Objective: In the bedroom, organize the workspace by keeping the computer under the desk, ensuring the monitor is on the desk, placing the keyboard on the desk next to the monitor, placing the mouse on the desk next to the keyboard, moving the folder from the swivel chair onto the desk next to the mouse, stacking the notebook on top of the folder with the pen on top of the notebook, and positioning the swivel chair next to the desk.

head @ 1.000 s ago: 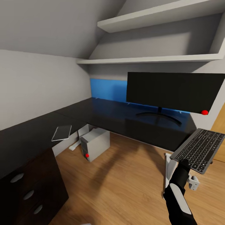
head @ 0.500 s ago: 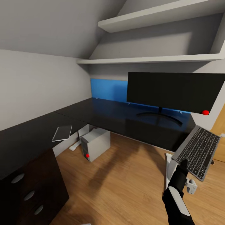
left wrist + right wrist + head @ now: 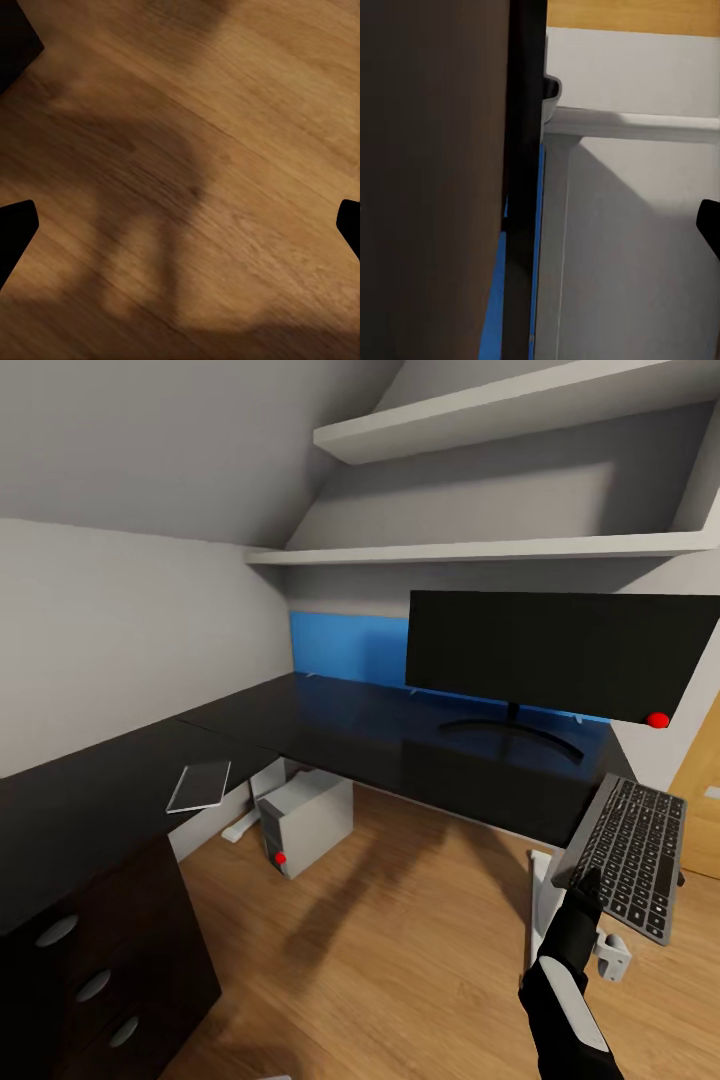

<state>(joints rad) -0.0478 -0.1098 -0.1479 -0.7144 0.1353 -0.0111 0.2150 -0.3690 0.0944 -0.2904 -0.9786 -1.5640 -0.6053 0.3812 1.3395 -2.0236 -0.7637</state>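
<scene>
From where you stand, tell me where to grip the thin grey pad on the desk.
Pinch the grey pad's near edge, from the floor side: it lies flat and thin at the desk's front edge, perhaps overhanging. Use the open left gripper; the right gripper holds the keyboard.

monitor [image 3: 545,652] on desk [image 3: 330,732] | computer [image 3: 305,821] under desk | keyboard [image 3: 630,855] right of desk

head: high, looks down over desk [image 3: 420,750] and floor [image 3: 400,940] | left wrist: close above floor [image 3: 195,150] | right wrist: pressed near desk edge [image 3: 526,187]
</scene>
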